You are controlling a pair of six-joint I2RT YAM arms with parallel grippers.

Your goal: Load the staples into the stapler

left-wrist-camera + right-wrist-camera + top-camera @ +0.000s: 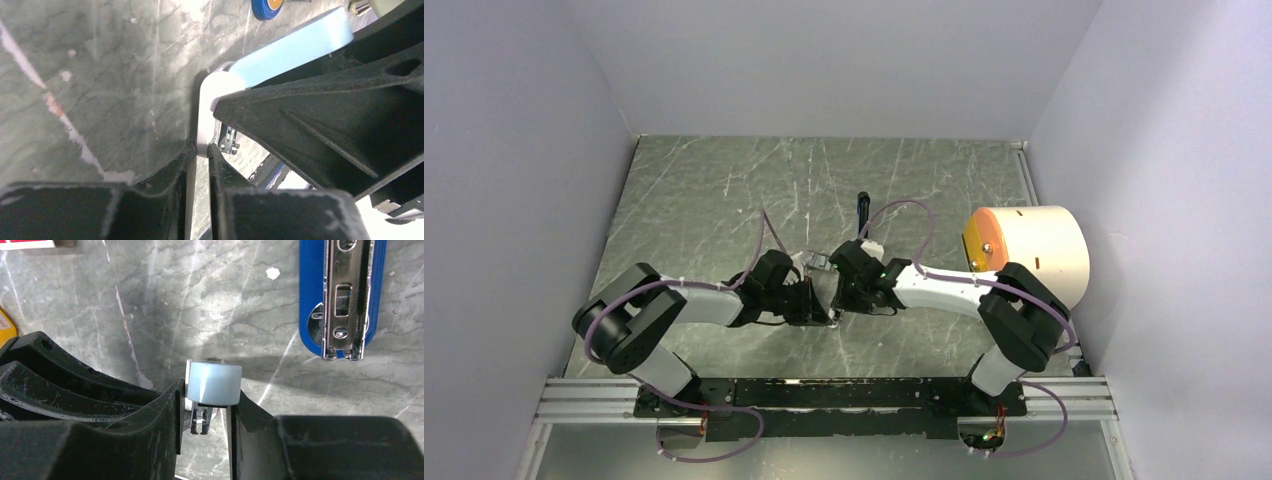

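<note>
The blue stapler (342, 295) lies open on the marble table with its metal rail facing up; from above it is a dark sliver (861, 210) beyond the two grippers. I cannot make out the staples. The grippers meet at mid-table on a small pale blue and white piece (212, 382) with a metal part under it. My right gripper (207, 395) is shut on its pale blue block, and its black fingers fill the right of the left wrist view. My left gripper (201, 147) pinches the thin white plate (209, 107) of the same piece. Both (832, 295) almost touch.
A large white cylinder with an orange face (1034, 255) stands at the right wall. A red-and-white box (25, 244) and a small orange-yellow block (5, 327) sit at the edges of the right wrist view. Grey walls close in the table's left, back and right.
</note>
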